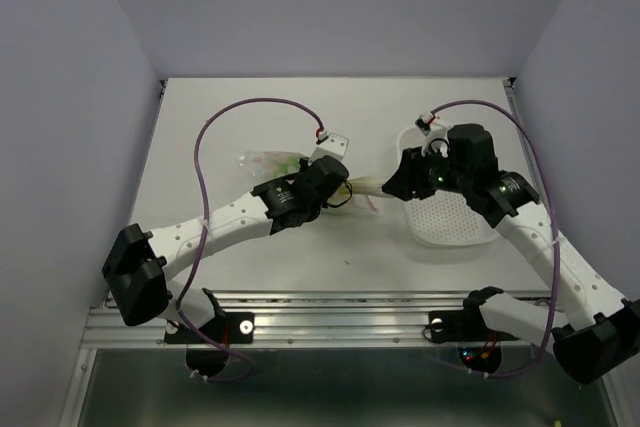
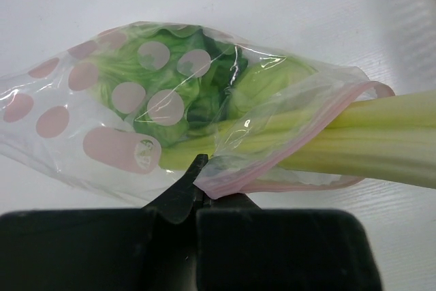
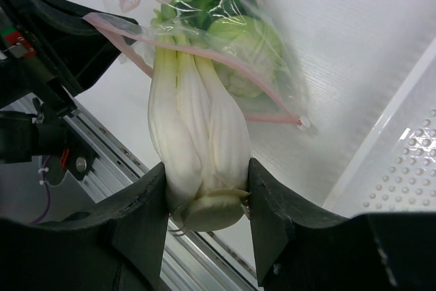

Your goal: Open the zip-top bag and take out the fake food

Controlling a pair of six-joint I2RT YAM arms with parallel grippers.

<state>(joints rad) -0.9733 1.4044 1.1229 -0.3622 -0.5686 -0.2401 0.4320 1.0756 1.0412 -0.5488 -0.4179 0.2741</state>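
Clear crinkly plastic with pink dots: the zip-top bag [image 2: 102, 107] lay on the white surface [image 1: 250, 247], its pink zip strip parted. The left hand [image 2: 196, 180] was pinched closed on the lower lip of the mouth, pinning it. The right hand [image 3: 208, 199] was clamped on the root end of the pale yellow-green plastic stalk bunch [image 3: 194, 127], whose leafy end was inside the mouth. The dark green leafy piece [image 2: 194, 93] and the pale green round piece [image 3: 255, 52] sat inside. Opening looked done; removal barely begun, the white perforated tray [image 1: 450, 222] just beside the right hand.
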